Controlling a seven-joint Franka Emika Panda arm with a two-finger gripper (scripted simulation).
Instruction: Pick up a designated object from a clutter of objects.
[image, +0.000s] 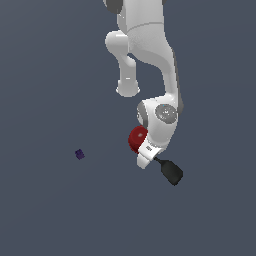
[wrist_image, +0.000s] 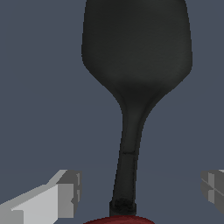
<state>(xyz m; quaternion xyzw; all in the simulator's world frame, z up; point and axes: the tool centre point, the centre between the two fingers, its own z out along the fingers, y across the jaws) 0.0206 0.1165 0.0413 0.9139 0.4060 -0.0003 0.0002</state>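
Note:
The designated object is a dull black paddle (image: 171, 171) with a thin dark stem, lying on the grey floor beside the red ball (image: 137, 138). My hand (image: 148, 153) hangs right over the stem end, between ball and paddle. In the wrist view the paddle (wrist_image: 136, 52) fills the frame and its stem runs down between my two fingers. The gripper (wrist_image: 141, 192) is open, its fingertips (wrist_image: 68, 194) wide apart on either side of the stem and not touching it. A sliver of the red ball (wrist_image: 118, 220) shows at the stem's end. The red ball is partly hidden by the arm.
A tiny purple cube (image: 79, 154) sits alone toward the exterior view's left, well apart from the hand. The white arm (image: 150, 60) reaches in from the top of the exterior view and covers part of the red ball.

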